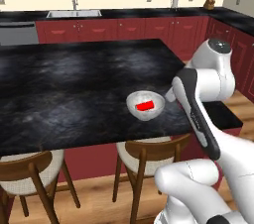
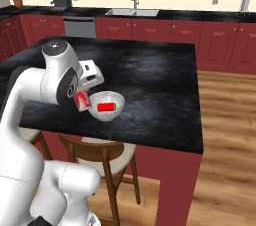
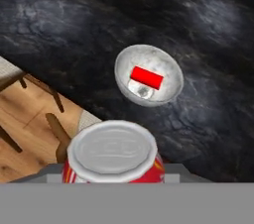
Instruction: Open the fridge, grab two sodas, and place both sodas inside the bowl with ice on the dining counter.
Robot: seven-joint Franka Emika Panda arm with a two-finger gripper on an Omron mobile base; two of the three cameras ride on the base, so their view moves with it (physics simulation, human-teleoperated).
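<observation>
The desk (image 1: pixel 74 84), a black marbled island, carries the bowl with ice (image 1: pixel 132 104) near its near edge, above a wooden stool (image 1: pixel 149 156). One red soda can (image 1: pixel 144 106) lies on its side inside the bowl. The gripper (image 2: pixel 82 101) hangs just left of the bowl, partly parted and clamped on a second soda can (image 3: pixel 113 153), held upright and clear of the rim.

In the hand view the held soda can (image 3: pixel 112 154) is cut off by the bottom band, its fingers hidden. In the right base view the gripper (image 2: pixel 57 77) hides only part of it.
</observation>
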